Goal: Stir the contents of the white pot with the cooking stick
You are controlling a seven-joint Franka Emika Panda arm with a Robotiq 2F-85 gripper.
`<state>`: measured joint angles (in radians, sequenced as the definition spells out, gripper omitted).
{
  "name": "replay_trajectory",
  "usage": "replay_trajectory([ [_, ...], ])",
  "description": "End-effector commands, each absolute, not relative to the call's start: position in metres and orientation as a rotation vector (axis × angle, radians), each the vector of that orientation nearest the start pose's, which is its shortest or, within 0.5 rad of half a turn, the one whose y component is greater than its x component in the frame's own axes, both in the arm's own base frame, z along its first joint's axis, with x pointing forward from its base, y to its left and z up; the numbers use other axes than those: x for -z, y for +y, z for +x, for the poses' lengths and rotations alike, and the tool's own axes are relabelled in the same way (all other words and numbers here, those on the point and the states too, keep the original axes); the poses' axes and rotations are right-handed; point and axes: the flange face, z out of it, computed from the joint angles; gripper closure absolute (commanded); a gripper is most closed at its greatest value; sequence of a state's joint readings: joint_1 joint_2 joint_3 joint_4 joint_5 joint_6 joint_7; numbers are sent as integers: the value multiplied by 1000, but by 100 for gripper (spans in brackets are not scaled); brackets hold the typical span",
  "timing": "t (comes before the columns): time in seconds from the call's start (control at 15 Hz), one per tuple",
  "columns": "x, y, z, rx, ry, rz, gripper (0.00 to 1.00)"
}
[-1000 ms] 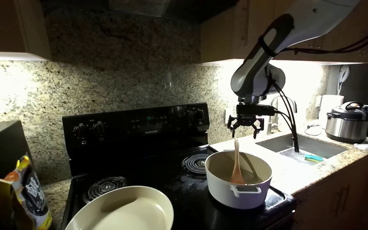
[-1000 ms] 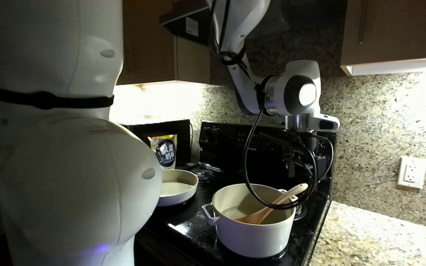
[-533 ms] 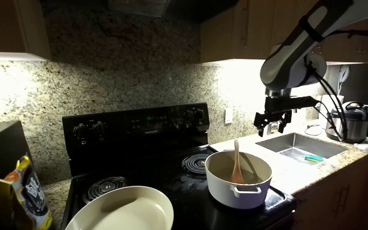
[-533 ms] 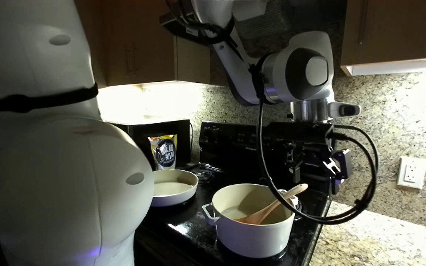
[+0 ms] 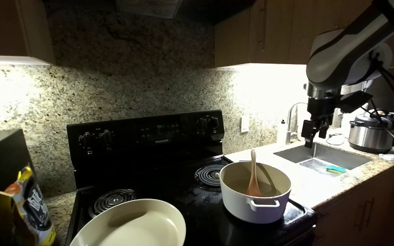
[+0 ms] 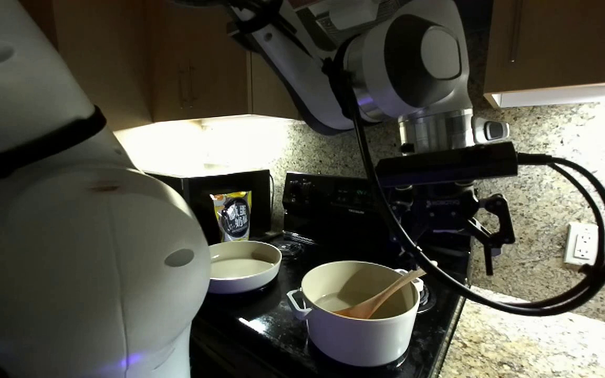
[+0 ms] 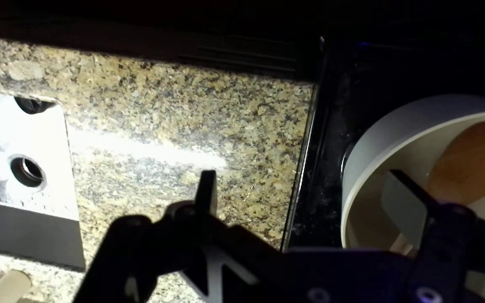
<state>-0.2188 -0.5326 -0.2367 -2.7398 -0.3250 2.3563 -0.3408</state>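
Arm (image 5: pixel 349 51) farther toward the sink (image 5: pixel 341 157) than a second ago, aslant from above, tool (image 7: pixel 303 187) downward, jaws wide apart.

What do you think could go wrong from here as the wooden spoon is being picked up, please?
1. In the wrist view, the open gripper has one finger overlapping the white pot, but descending right here would end beside it, away from the spoon.
2. The wooden spoon leans unheld in the white pot; a nudge could make it slide.
3. Black cables hang in a loose loop beside the gripper and might snag something on the approach.
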Motion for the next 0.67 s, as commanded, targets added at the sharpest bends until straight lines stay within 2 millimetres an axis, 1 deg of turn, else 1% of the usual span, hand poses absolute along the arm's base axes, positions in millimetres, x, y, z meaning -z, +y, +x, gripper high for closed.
replay_trajectory([
  [0.0, -407, -159, 319, 167, -510, -3305, 0],
  [0.07, -414, -157, 320, 179, -550, -3304, 0],
  [0.13, -405, -161, 327, 178, -415, -3307, 0],
  [0.33, -415, -157, 325, 202, -476, -3305, 0],
  [0.6, -416, -157, 325, 203, -481, -3304, 0],
])
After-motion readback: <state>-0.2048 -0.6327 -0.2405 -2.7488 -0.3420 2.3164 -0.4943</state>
